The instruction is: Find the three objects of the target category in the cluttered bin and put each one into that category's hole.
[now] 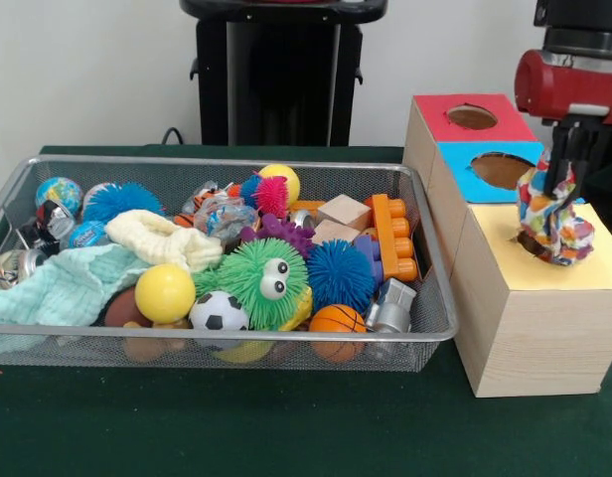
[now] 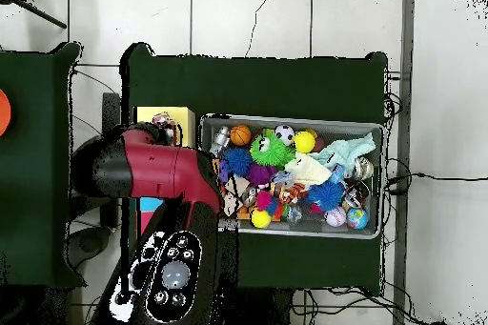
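Green cloth covers the table before a white wall. Over the yellow panel [image 1: 574, 266] hangs the gripper [image 1: 557, 204], pinching a bright patterned cloth [image 1: 554, 224] that seems to cover the hole beneath it, so this drop looks nearly done. Well off to its side, the bin [image 1: 217, 343] holds two more pale cloths [image 1: 172, 238] among balls. The arm [image 2: 157, 171] reaches down from above.

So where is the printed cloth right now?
In the front view the printed cloth hangs from the gripper at right, over the yellow-panelled box, beside the bin.
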You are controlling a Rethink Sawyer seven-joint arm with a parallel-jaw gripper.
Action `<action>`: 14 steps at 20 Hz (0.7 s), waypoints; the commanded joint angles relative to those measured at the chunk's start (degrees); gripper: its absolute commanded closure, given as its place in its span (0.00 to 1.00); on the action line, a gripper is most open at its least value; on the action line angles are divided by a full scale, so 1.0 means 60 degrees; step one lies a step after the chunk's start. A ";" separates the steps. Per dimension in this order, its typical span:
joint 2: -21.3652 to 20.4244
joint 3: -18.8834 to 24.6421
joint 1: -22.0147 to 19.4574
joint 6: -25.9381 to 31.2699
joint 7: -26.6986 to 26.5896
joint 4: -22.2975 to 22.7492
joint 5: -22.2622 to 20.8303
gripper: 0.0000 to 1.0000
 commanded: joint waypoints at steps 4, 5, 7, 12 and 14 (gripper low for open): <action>0.0873 -0.0296 0.0089 0.0052 0.2791 0.0138 0.0333 1.00; 0.0896 -0.0314 0.0090 0.0043 0.2783 0.0161 0.0341 1.00; 0.0957 -0.0394 0.0161 0.0132 0.2802 0.0102 0.0370 1.00; 0.1165 -0.0379 0.0293 -0.0088 0.2949 0.0125 0.0563 1.00; 0.1195 -0.0277 0.0333 -0.0324 0.3075 0.0156 0.0739 1.00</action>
